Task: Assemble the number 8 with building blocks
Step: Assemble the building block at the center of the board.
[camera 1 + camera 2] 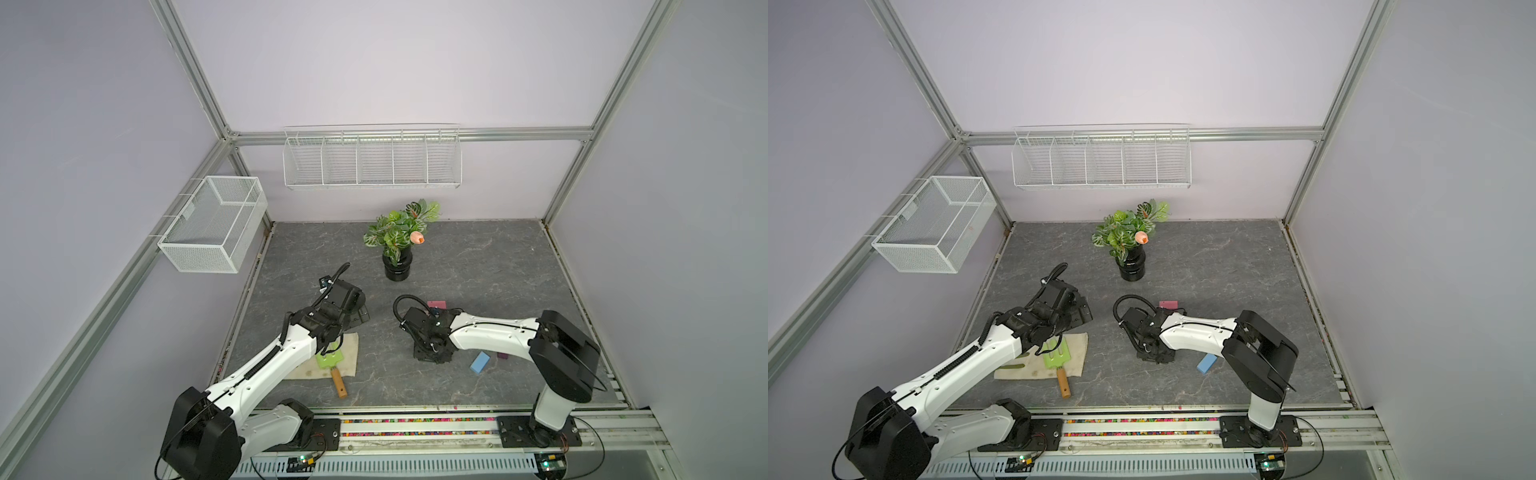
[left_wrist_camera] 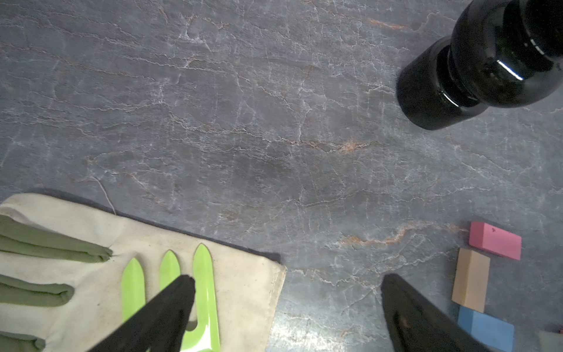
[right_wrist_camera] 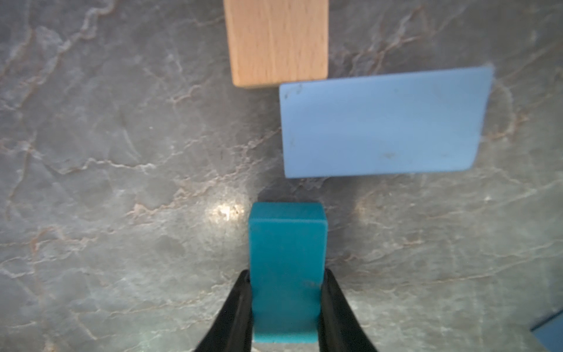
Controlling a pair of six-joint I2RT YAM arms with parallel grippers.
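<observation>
My right gripper [image 3: 286,274] is shut on a teal block [image 3: 288,243], held close above the grey tabletop. Just beyond it lie a light blue block [image 3: 380,122] and a tan block [image 3: 277,42], their corners nearly touching. In the left wrist view a pink block [image 2: 495,240], the tan block [image 2: 470,280] and the light blue block [image 2: 486,327] sit in a row. A top view shows the pink block [image 1: 436,304] behind the right wrist, plus a loose light blue block [image 1: 480,362] and a dark purple block [image 1: 503,355]. My left gripper [image 2: 286,280] hangs open and empty.
A black vase [image 1: 398,266] with a leafy plant stands at mid back. A green garden fork [image 1: 330,361] with a wooden handle lies on a cream glove [image 1: 351,353] under the left arm. Wire baskets [image 1: 372,158] hang on the walls.
</observation>
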